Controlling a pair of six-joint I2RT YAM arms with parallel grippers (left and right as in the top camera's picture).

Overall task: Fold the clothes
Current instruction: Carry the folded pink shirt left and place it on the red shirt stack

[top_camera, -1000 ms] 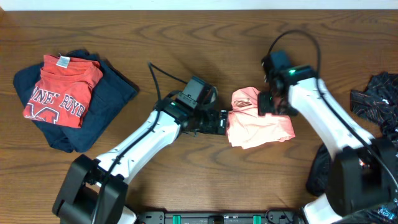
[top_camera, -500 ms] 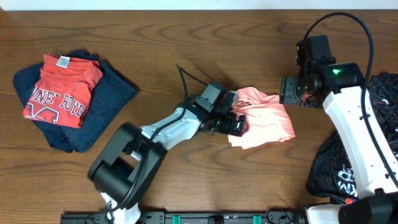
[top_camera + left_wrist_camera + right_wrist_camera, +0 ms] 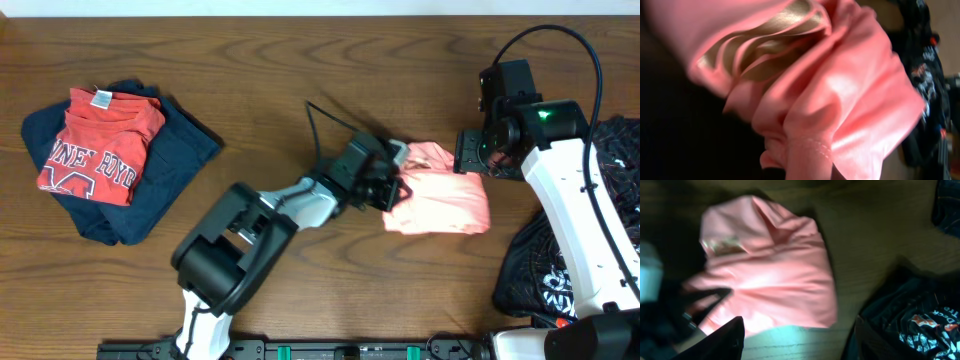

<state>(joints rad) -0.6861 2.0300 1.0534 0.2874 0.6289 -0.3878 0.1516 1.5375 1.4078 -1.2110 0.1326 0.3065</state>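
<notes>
A folded pink garment point(image 3: 445, 203) lies on the wooden table right of centre. My left gripper point(image 3: 392, 190) is shut on its left edge. In the left wrist view the pink cloth point(image 3: 840, 100) fills about half of the frame and bunches at the bottom centre, hiding the fingers. My right gripper point(image 3: 474, 152) hovers open over the garment's upper right corner and holds nothing. In the right wrist view the garment point(image 3: 770, 265) lies ahead of the gripper point(image 3: 795, 347), with bare table between the dark fingers point(image 3: 715, 342).
A folded red printed shirt point(image 3: 100, 145) rests on a folded navy garment point(image 3: 175, 150) at the far left. Crumpled black clothes point(image 3: 610, 160) lie along the right edge, and the black pile point(image 3: 920, 325) also shows beside the right gripper.
The left gripper has shut on the pink garment's left edge and moved right. The garment has shifted right and flattened. The right gripper stays open over its corner.
</notes>
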